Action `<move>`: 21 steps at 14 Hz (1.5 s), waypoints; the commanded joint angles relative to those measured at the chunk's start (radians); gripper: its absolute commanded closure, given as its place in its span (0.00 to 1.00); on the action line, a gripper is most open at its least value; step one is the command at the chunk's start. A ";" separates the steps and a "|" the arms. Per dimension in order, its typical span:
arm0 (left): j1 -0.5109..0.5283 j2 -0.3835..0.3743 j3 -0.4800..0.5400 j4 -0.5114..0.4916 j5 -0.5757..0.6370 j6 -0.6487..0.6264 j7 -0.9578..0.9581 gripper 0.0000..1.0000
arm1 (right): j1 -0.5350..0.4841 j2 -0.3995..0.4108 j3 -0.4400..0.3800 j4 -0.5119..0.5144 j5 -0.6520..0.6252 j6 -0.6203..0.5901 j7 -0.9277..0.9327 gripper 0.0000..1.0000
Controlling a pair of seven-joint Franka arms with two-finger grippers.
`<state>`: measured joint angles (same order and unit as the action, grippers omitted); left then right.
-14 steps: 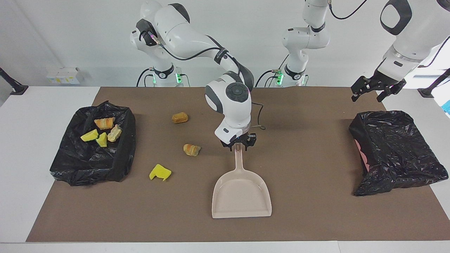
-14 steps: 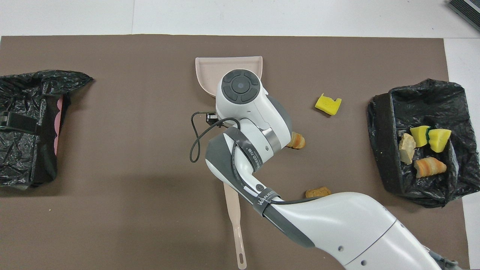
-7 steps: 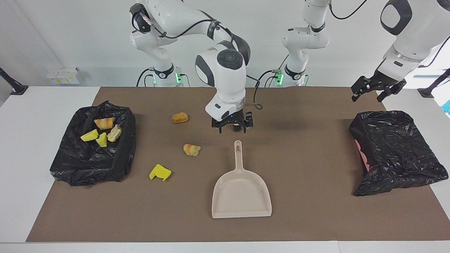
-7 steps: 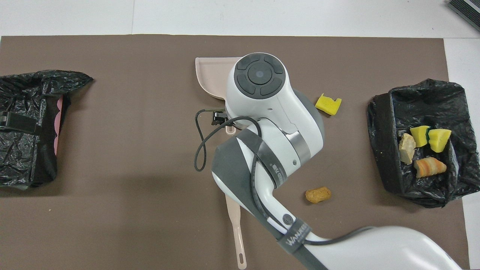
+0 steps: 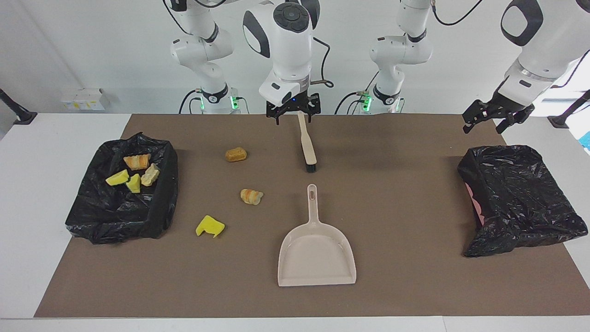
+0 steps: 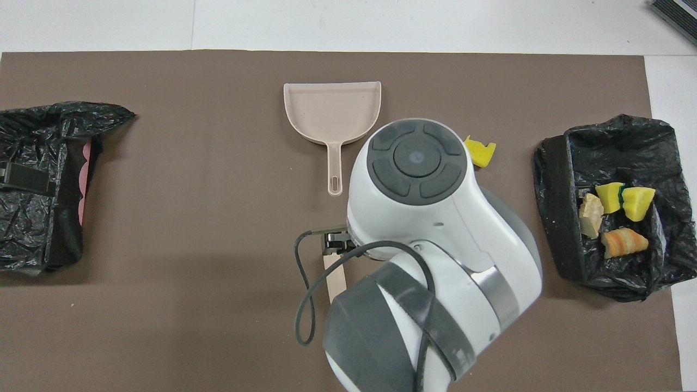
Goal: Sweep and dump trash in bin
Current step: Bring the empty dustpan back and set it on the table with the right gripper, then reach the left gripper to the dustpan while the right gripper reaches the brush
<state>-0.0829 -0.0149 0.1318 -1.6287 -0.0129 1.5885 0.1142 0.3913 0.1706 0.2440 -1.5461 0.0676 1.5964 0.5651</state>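
Observation:
Three pieces of trash lie on the brown mat: a brown roll (image 5: 236,154), a striped croissant (image 5: 251,196) and a yellow wedge (image 5: 209,227) (image 6: 482,152). Several more sit in the black-bagged bin (image 5: 120,193) (image 6: 610,207) at the right arm's end. The beige dustpan (image 5: 317,251) (image 6: 332,111) lies flat mid-table, its handle pointing toward the robots. A brush (image 5: 306,143) (image 6: 333,277) lies nearer to the robots. My right gripper (image 5: 293,109) hangs open and empty, raised over the brush's handle. My left gripper (image 5: 495,117) waits open in the air at the left arm's end.
A second black-bagged bin (image 5: 516,198) (image 6: 43,185) lies tipped on its side at the left arm's end, a pink edge showing. In the overhead view the right arm covers the roll and the croissant.
My right gripper opened off the dustpan's handle, rose and drew back toward the robots until it hung over the brush. The dustpan stays where it lay. The left arm has not moved.

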 commanded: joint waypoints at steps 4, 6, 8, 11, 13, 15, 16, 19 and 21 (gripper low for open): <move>-0.021 -0.030 -0.001 -0.013 0.024 0.017 0.012 0.00 | 0.070 -0.302 0.003 -0.600 0.127 0.313 -0.018 0.00; -0.076 -0.011 -0.001 -0.017 0.021 0.045 0.001 0.00 | 0.116 -0.301 0.004 -0.641 0.129 0.349 0.045 0.00; -0.145 0.025 -0.001 -0.014 0.022 0.083 -0.004 0.00 | 0.173 -0.304 0.003 -0.705 0.130 0.419 0.062 0.00; -0.216 0.087 -0.001 -0.016 0.014 0.157 -0.086 0.00 | 0.239 -0.286 0.003 -0.770 0.130 0.531 0.100 0.00; -0.280 0.131 -0.003 -0.016 0.010 0.218 -0.160 0.00 | 0.271 -0.232 0.003 -0.786 0.129 0.592 0.131 0.00; -0.343 0.177 -0.003 -0.016 -0.021 0.280 -0.256 0.00 | 0.305 -0.210 0.003 -0.792 0.130 0.625 0.176 0.00; -0.362 0.203 -0.003 -0.016 -0.027 0.313 -0.287 0.00 | 0.308 -0.217 0.003 -0.804 0.130 0.622 0.179 0.00; -0.446 0.297 -0.003 -0.016 -0.030 0.444 -0.431 0.00 | 0.313 -0.224 0.004 -0.819 0.129 0.611 0.209 0.04; -0.495 0.343 -0.003 -0.008 -0.032 0.502 -0.508 0.00 | 0.314 -0.224 0.004 -0.819 0.129 0.611 0.213 0.42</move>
<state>-0.5268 0.2906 0.1094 -1.6437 -0.0318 2.0382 -0.3267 0.7009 -0.0315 0.2517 -2.3459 0.1762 2.2029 0.7558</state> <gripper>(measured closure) 0.000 0.040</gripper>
